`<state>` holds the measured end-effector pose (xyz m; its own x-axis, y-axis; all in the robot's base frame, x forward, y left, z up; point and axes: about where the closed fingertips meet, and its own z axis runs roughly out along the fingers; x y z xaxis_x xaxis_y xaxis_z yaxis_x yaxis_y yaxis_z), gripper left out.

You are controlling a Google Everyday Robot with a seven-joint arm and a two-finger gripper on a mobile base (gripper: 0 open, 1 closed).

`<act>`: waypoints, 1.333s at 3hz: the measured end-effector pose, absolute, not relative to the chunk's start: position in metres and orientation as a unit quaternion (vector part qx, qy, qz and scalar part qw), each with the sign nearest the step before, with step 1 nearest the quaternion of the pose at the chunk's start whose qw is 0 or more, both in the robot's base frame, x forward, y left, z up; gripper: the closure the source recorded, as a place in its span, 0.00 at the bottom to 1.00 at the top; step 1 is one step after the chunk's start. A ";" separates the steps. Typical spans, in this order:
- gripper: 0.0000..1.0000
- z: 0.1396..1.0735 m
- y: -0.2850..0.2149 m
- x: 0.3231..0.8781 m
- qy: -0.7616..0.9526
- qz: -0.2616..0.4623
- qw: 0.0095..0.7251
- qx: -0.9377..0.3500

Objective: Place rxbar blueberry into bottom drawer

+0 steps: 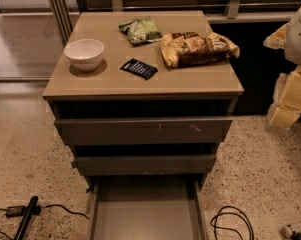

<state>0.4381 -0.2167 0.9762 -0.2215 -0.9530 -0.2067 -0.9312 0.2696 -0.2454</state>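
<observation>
The rxbar blueberry (139, 68), a small flat dark navy wrapper with white print, lies on the cabinet top (190, 81) near its middle. It sits between the white bowl and the yellow-brown chip bag. The bottom drawer (145, 214) is pulled out, showing a plain grey floor with nothing in it. The two drawers above it are nearly closed. My gripper (285, 115) hangs at the right edge of the view, beside the cabinet, above the level of its top and well away from the bar. It holds nothing that I can see.
A white bowl (84, 54) stands at the top's left. A green bag (140, 30) lies at the back and a yellow-brown chip bag (197, 48) at the right. Cables (232, 224) and a black object (26, 216) lie on the floor on either side of the open drawer.
</observation>
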 end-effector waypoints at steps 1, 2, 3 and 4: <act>0.00 0.976 -0.217 0.438 0.781 -0.034 0.159 -0.603; 0.00 0.984 -0.208 0.458 0.769 -0.052 0.158 -0.618; 0.00 1.000 -0.185 0.516 0.739 -0.081 0.183 -0.644; 0.00 1.014 -0.152 0.569 0.715 -0.076 0.226 -0.657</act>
